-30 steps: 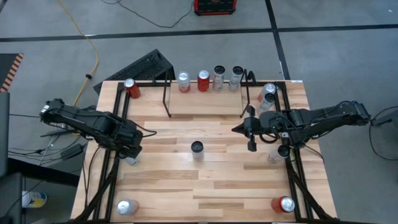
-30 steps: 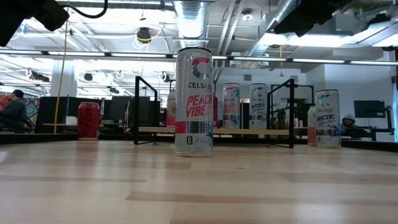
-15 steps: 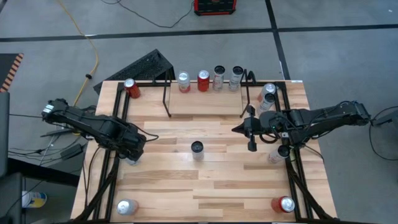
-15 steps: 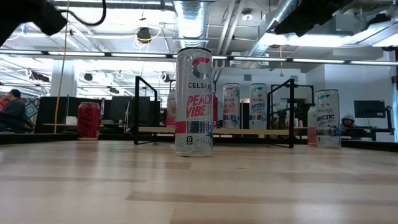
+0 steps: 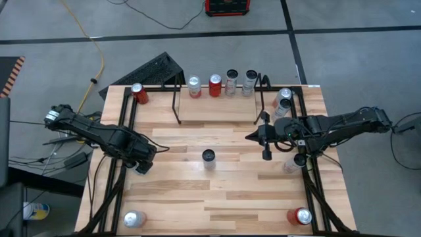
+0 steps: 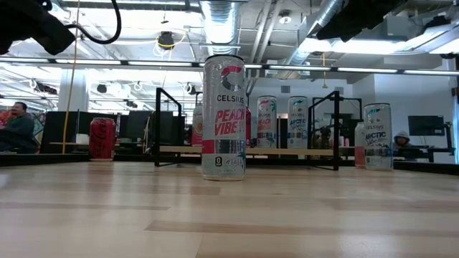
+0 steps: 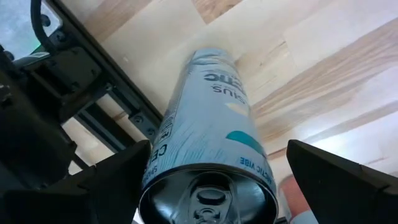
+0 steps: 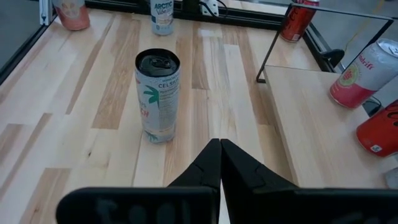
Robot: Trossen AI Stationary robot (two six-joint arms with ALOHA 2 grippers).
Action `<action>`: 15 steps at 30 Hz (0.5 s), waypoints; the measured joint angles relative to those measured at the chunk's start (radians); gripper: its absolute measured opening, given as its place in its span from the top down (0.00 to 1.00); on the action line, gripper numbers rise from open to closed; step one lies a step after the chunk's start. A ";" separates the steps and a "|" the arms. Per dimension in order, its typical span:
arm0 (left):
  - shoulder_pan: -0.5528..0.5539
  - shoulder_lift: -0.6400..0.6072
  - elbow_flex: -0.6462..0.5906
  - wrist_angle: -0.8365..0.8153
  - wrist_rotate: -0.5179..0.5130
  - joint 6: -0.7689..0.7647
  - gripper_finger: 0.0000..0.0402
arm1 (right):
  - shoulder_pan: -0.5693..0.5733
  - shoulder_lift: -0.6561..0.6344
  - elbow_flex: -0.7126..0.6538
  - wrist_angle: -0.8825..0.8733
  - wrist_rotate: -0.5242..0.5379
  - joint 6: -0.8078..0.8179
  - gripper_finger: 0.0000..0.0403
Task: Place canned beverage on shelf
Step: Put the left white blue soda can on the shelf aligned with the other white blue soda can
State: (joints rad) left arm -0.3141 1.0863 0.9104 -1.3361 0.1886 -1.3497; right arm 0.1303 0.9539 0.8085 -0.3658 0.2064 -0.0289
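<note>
One tall pale-blue can (image 7: 211, 155), lettered.

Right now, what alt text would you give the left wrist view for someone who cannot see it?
A pale blue Celsius can stands upright on the light wood table, seen from above with its dark top nearest. The left gripper straddles it, its dark fingers spread on either side, not touching. Black tubular rails run along the table's edge beside it.

Pale blue can (image 7: 211, 124) upright at table's left edge. Shelf (image 5: 217, 112), black rod frame, wood board, at far edge, bears four upright cans.
</note>
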 joint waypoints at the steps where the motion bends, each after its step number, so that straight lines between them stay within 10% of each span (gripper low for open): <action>1: 0.000 0.000 0.000 0.000 0.002 0.000 0.13 | 0.000 0.000 0.000 0.000 0.000 0.001 0.92; 9: 0.000 0.000 0.000 -0.001 0.016 0.028 0.39 | 0.000 0.000 0.000 0.001 0.000 0.002 0.92; 15: 0.013 0.000 0.005 -0.001 0.024 0.110 0.40 | 0.000 0.000 0.000 0.001 0.000 0.002 0.92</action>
State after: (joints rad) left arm -0.3007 1.0865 0.9155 -1.3368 0.2129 -1.2395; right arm 0.1303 0.9539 0.8085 -0.3649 0.2066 -0.0273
